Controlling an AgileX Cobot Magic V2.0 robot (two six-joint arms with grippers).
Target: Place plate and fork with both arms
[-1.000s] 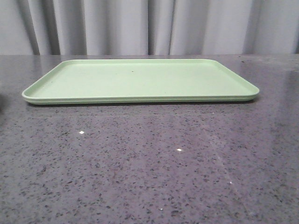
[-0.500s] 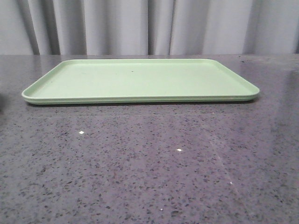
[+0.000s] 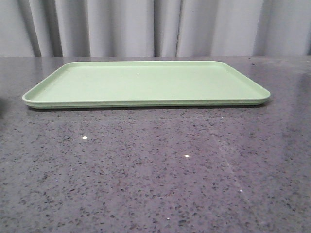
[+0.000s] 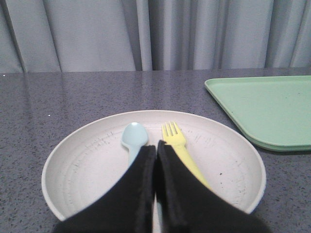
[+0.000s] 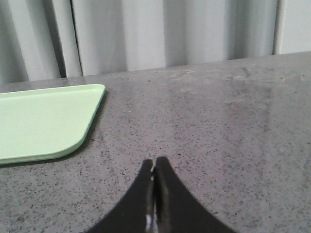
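Note:
In the left wrist view the plate (image 4: 87, 165) is a wide, shallow cream dish on the grey table. The yellow fork (image 4: 177, 145) lies in it, tines pointing away from the gripper, next to a pale blue spoon (image 4: 133, 138). My left gripper (image 4: 156, 145) is shut and empty, its tips above the plate between the spoon and the fork. My right gripper (image 5: 154, 165) is shut and empty above bare table, to the right of the tray. The plate, the fork and both grippers are out of the front view.
A large flat light-green tray (image 3: 146, 82) lies at the back middle of the table; its corner shows in the left wrist view (image 4: 262, 107) and in the right wrist view (image 5: 43, 121). A grey curtain hangs behind the table.

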